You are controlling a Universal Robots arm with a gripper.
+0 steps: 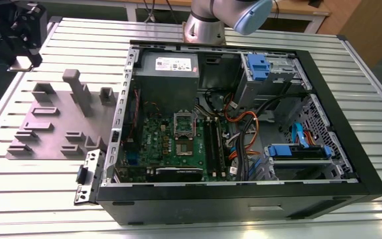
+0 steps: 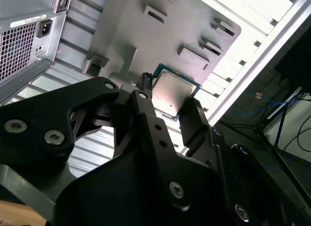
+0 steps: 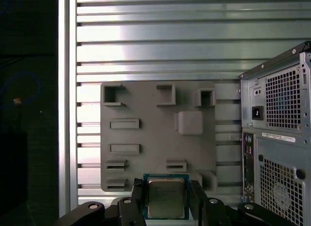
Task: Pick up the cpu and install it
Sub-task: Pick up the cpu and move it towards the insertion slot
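**Half done: picked up, not yet installed**

We see the end effector (image 3: 166,187) closed down to the width of the cpu (image 3: 166,200). It grips the chip by two opposite edges, and the silvery lid faces the cameras in both wrist views. In the exterior view the end effector hangs at about ten o'clock from the open computer case (image 1: 244,204), above the ribbed tabletop (image 1: 370,69). The grey fixture plate (image 1: 51,124) lies at nine o'clock of the case, and the end effector sits near eleven o'clock of that plate. The cpu looks clear of the plate and is well apart from the motherboard (image 1: 157,144) inside the case.

We judge the pick finished and the carry in hand; the install is not yet done. Seating it, in our judgement, calls for a level chip squared to the socket near the board's middle. It also calls for a gentle descent clear of the cables (image 1: 244,134) at three o'clock of the board.
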